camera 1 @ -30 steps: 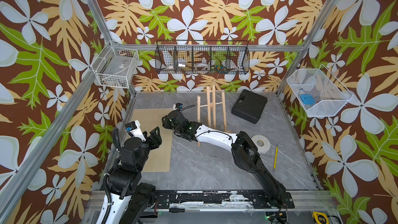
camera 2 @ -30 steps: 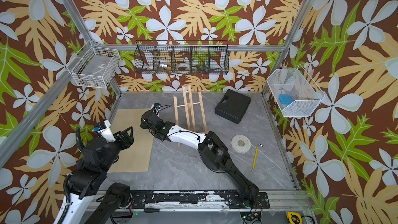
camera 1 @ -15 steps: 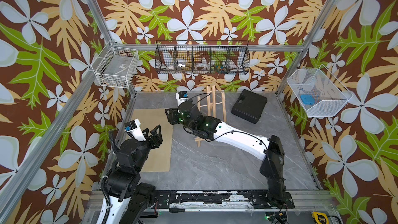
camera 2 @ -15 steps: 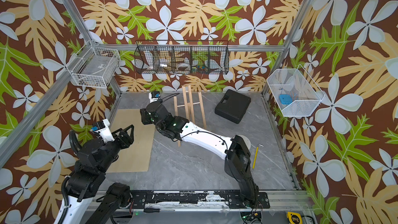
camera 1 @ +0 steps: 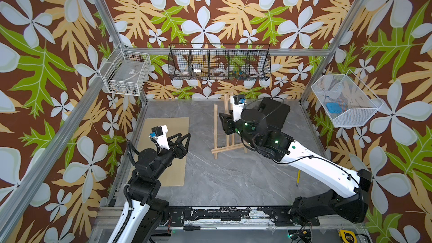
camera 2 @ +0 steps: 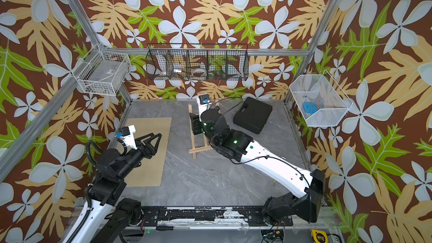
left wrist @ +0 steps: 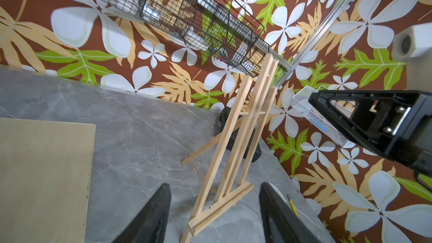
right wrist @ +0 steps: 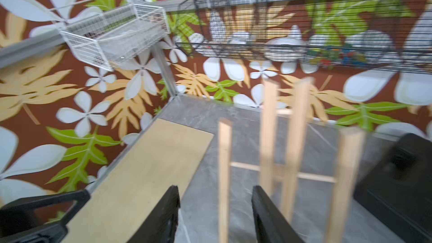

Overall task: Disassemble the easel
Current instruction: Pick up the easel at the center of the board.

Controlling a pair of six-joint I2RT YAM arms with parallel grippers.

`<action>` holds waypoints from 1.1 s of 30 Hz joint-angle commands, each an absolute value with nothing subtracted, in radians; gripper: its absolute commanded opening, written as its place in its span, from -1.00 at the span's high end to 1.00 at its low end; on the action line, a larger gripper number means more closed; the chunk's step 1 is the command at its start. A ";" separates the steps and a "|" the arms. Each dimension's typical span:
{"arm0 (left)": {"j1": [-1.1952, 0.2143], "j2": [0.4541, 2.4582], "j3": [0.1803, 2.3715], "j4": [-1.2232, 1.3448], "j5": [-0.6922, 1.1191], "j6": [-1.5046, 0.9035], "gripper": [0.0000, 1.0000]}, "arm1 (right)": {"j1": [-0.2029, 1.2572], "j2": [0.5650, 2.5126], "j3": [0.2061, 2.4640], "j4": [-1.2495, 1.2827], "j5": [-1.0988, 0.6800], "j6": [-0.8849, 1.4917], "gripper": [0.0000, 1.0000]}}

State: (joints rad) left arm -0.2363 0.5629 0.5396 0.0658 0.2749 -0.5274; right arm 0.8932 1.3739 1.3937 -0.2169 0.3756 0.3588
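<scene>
The easel [camera 1: 230, 147], a small light-wood tripod of thin slats, stands upright at the back middle of the grey table [camera 1: 233, 178], also seen in a top view [camera 2: 198, 149]. My right gripper [camera 1: 225, 122] hangs open at the easel's upper slats. In the right wrist view the blurred left outer leg [right wrist: 224, 160] shows between the open gripper [right wrist: 215, 187], untouched. My left gripper [camera 1: 182, 139] is open and empty above the plywood board's right edge. In the left wrist view the easel [left wrist: 233, 136] stands ahead of that gripper [left wrist: 215, 184].
A flat plywood board [camera 1: 163, 150] lies at the left of the table. A black case [camera 1: 278, 111] sits behind the right arm, and a yellow pencil [camera 1: 298, 177] lies at the right. Wire baskets [camera 1: 219, 64] hang on the back and side walls.
The right arm has swung rightward from beside the board to the easel, its elbow now far out at the right. The left gripper has narrowed a little and stays above the board.
</scene>
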 commanded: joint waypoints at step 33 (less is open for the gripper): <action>-0.348 0.879 0.438 0.463 0.296 -0.613 -0.21 | 0.555 1.537 1.094 0.010 0.252 0.128 0.33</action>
